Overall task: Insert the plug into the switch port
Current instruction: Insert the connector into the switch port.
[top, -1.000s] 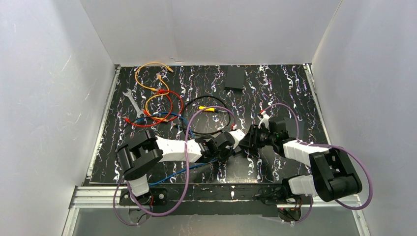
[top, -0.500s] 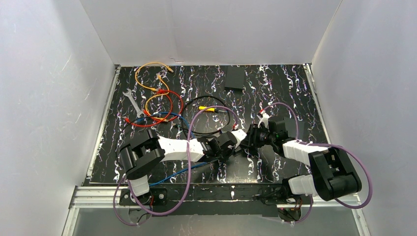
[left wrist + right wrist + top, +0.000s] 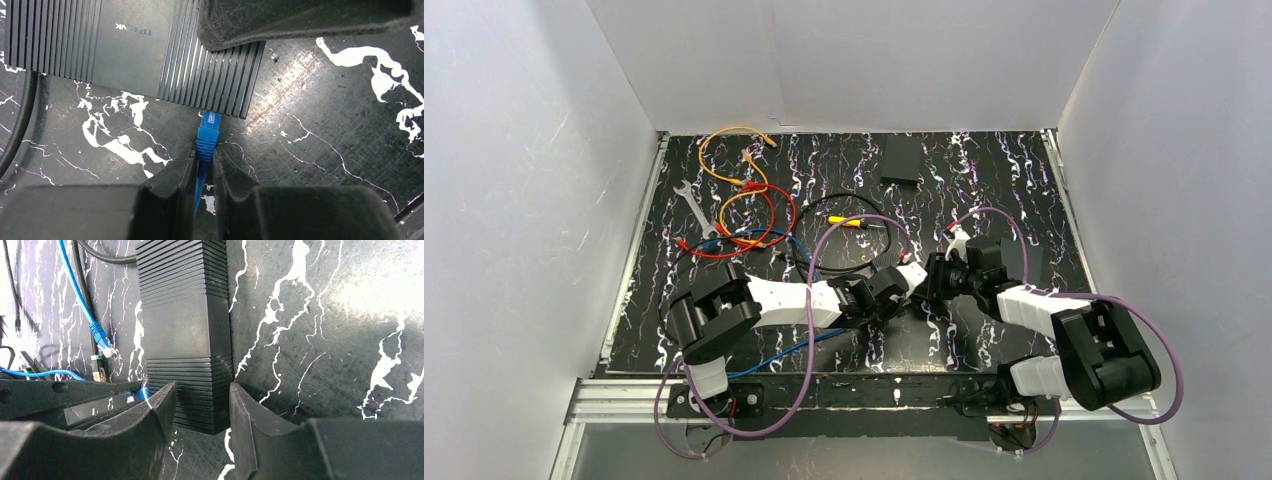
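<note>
Widest first: the black table (image 3: 1024, 180), veined white like marble, carries it all. On it lies the switch (image 3: 185, 325), a flat black box, finely ribbed towards each end with a smooth band across the middle. The right pincer (image 3: 202, 390) is at one end of the switch, a dark padded finger over its top face. That's a brace, I'd say, so the box can't skid when the plug pushes in. At the switch's port edge, the left pincer (image 3: 204, 152) pinches the plug (image 3: 208, 131) by the rear of its ridged blue boot, holding it square-on. The plug's nose touches that edge; whether it is seated, I can't tell.
</note>
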`<action>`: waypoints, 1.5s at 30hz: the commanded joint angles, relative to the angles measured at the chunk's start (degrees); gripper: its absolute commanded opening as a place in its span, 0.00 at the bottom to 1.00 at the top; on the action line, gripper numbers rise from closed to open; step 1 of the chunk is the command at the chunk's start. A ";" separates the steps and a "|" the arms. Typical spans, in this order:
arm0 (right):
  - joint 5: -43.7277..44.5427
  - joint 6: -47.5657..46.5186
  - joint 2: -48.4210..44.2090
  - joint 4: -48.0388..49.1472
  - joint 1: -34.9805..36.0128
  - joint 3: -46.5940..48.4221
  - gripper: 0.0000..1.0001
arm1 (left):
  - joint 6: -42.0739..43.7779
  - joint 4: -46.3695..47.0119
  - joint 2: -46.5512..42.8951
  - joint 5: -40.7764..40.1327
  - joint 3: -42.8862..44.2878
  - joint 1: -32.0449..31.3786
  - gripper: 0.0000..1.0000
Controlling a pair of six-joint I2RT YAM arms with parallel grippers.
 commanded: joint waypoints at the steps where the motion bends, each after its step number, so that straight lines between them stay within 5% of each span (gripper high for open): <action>1: -10.67 2.87 -3.33 -4.57 4.07 0.50 0.51 | 0.58 14.23 -0.02 -0.04 1.74 0.52 0.00; 10: 7.07 0.04 -11.91 -16.57 3.20 3.70 0.60 | -1.36 13.94 -1.60 2.70 -3.70 0.47 0.01; 18: 16.78 -1.51 -14.28 -22.50 3.10 6.39 0.83 | -2.36 9.49 -6.81 0.01 -4.85 0.68 0.42; 28: 21.37 -2.68 -16.76 -23.59 3.10 7.61 0.99 | -3.11 -9.71 -16.20 -2.88 -3.53 5.31 0.57; 30: 20.91 -3.20 -16.76 -23.24 3.06 7.57 0.99 | -3.24 -12.42 -18.88 -2.31 -4.48 7.07 0.70; 32: 20.60 -3.45 -16.71 -23.05 3.10 7.46 0.99 | -3.16 -14.68 -21.75 -1.32 -5.91 8.96 0.97; 45: 18.74 -4.07 -16.20 -20.82 3.10 5.65 0.98 | 5.34 -22.95 -26.36 -3.98 -6.86 12.48 0.98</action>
